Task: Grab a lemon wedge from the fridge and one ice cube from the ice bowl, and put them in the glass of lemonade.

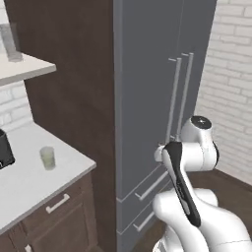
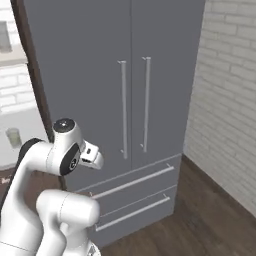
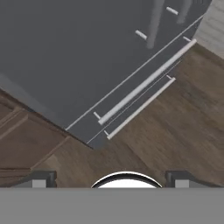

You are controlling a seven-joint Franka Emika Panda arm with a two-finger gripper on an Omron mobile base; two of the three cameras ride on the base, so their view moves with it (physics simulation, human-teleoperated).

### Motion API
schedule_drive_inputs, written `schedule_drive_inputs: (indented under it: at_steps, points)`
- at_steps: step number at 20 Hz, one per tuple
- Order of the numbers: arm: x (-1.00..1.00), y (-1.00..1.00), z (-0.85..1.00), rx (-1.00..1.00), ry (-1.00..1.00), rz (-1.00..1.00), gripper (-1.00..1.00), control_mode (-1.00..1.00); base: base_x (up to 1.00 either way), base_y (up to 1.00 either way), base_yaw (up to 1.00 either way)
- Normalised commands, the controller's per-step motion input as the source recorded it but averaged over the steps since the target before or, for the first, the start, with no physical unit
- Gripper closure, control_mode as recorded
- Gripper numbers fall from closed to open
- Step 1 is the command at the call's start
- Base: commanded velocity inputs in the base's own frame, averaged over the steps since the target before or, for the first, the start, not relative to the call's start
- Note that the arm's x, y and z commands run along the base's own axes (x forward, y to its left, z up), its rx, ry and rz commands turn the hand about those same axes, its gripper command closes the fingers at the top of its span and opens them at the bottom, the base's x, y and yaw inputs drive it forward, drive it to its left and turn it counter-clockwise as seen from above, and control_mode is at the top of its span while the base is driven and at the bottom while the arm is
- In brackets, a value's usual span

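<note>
Gripper (image 3: 112,178): jaws spread wide, nothing between them; the tips stand well apart at the bottom of the hand view, aimed down at the fridge's lower front and the floor.
Arm (image 1: 189,162): folded in front of the fridge, wrist near the lower ends of the door handles.
Fridge (image 2: 90,75): grey, both doors shut; two vertical bar handles (image 2: 123,107) meet at the centre, two drawers (image 2: 135,182) below, also shut.
Glass (image 1: 47,158): small tumbler of pale liquid, upright on the white counter (image 1: 24,182) left of the fridge, well apart from the arm.
Toaster (image 1: 4,147): black, at the counter's far left edge, partly cut off.
Lemon wedge, ice cube: cannot tell where they are.
</note>
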Motion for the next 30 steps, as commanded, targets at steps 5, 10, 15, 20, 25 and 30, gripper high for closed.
schedule_drive_inputs:
  at_steps: [5, 10, 15, 20, 25, 30]
  points:
    - [0.0, 0.0, 0.0, 0.0, 0.0, 0.0, -1.0, 1.0, 0.37, -1.0, 0.3]
    - [0.0, 0.0, 0.0, 0.0, 0.0, 0.0, -1.0, 1.0, 0.02, -0.57, 0.74]
    - [0.0, 0.0, 0.0, 0.0, 0.0, 0.0, -1.0, 1.0, 0.0, -0.66, 0.81]
    - [0.0, 0.0, 0.0, 0.0, 0.0, 0.0, -1.0, 1.0, 0.03, -0.91, 0.39]
    - [0.0, 0.0, 0.0, 0.0, 0.0, 0.0, -1.0, 1.0, 0.01, -0.23, -0.03]
    - [0.0, 0.0, 0.0, 0.0, 0.0, 0.0, -1.0, 1.0, -0.24, 0.01, -0.16]
